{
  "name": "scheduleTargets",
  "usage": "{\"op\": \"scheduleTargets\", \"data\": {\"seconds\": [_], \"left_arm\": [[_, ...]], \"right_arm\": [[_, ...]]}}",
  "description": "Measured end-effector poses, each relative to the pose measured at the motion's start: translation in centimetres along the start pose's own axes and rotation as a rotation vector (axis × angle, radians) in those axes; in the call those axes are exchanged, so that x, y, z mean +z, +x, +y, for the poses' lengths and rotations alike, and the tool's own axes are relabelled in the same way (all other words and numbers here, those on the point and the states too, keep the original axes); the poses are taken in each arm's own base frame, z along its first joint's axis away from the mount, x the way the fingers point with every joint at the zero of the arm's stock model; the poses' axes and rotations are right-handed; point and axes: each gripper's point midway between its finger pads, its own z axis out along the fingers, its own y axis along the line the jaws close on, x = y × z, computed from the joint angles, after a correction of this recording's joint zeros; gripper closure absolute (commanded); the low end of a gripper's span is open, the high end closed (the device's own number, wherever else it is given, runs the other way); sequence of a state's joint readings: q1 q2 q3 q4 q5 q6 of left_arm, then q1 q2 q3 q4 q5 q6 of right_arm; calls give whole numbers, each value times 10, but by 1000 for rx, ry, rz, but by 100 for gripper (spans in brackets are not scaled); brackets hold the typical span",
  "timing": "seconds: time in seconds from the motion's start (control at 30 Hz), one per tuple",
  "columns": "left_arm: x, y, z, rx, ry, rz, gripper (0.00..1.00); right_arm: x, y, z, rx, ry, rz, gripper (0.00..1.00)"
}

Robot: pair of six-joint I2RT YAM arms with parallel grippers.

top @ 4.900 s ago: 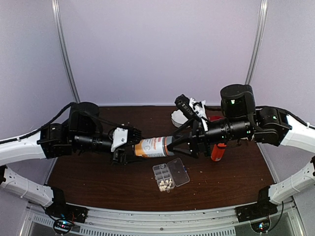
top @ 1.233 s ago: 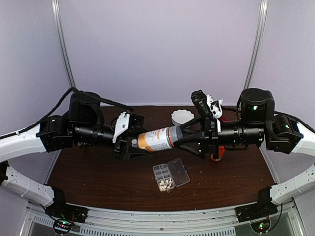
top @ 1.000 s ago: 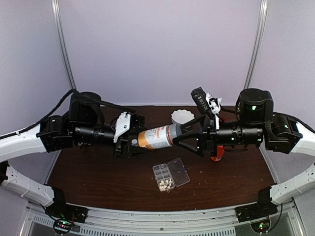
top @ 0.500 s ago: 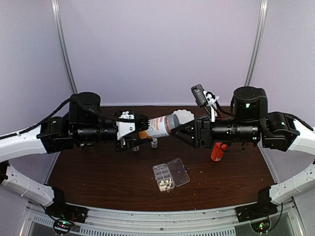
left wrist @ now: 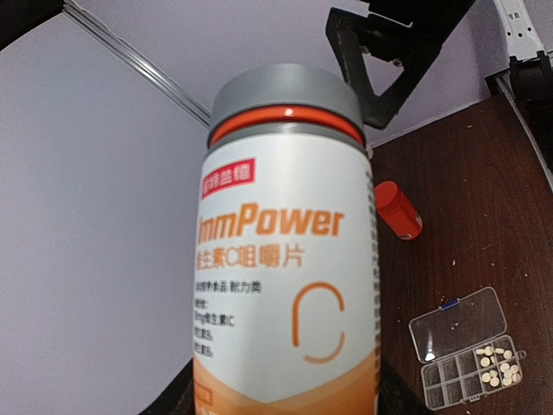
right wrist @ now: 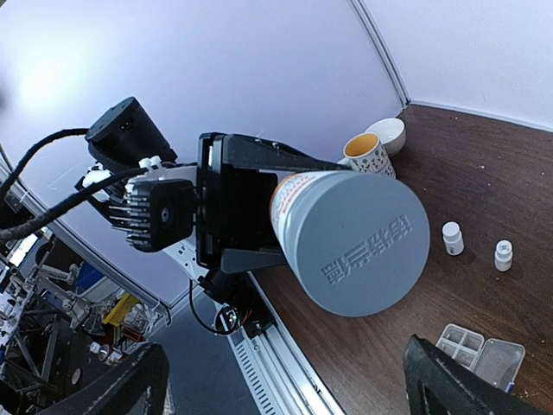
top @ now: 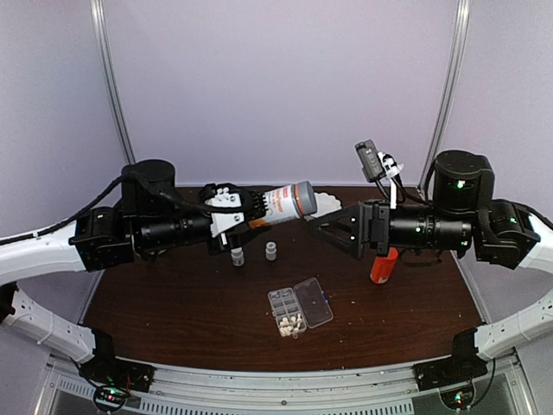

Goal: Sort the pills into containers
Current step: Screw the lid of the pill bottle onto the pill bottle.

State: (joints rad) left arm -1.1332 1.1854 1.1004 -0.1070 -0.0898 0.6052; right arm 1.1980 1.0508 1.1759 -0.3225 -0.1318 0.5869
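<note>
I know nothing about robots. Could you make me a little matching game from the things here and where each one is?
Things:
1. grey-capped bottle
2. orange bottle
3. organiser box
4. pills

Places:
A. clustered in the box's end cells
B. flat on the table, lid open
C. held up off the table
D. on the table by the right arm

Pairs: 1-C, 2-D, 3-B, 4-A

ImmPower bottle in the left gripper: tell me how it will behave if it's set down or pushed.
The ImmPower bottle looks like rigid plastic, so it probably won't deform in the left gripper. Its glossy label suggests it could slip if twisted. Being cylindrical, it would likely roll if laid on its side; with the grey cap on, spilling seems unlikely.
</note>
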Motion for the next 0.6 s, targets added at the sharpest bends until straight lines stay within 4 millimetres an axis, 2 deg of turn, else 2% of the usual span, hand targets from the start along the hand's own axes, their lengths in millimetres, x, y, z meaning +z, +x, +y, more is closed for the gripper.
{"op": "scheduleTargets", "data": {"seconds": [0.1, 0.33, 0.4, 0.5, 0.6], "left_arm": [[1, 1, -5, -12, 16, -7, 100], [1, -5, -25, -36, 107, -65, 100], [0, -8, -28, -42, 128, -85, 100], [-2, -13, -31, -50, 151, -107, 100], [-3, -15, -35, -59, 170, -124, 100]], "right_arm": [[-2, -4, 0, -20, 5, -17, 1], [10, 2, -9, -61, 43, 2, 11], [13, 1, -9, -67, 46, 5, 17], [16, 0, -8, -75, 45, 7, 33], [17, 0, -7, -79, 41, 8, 37]]}}
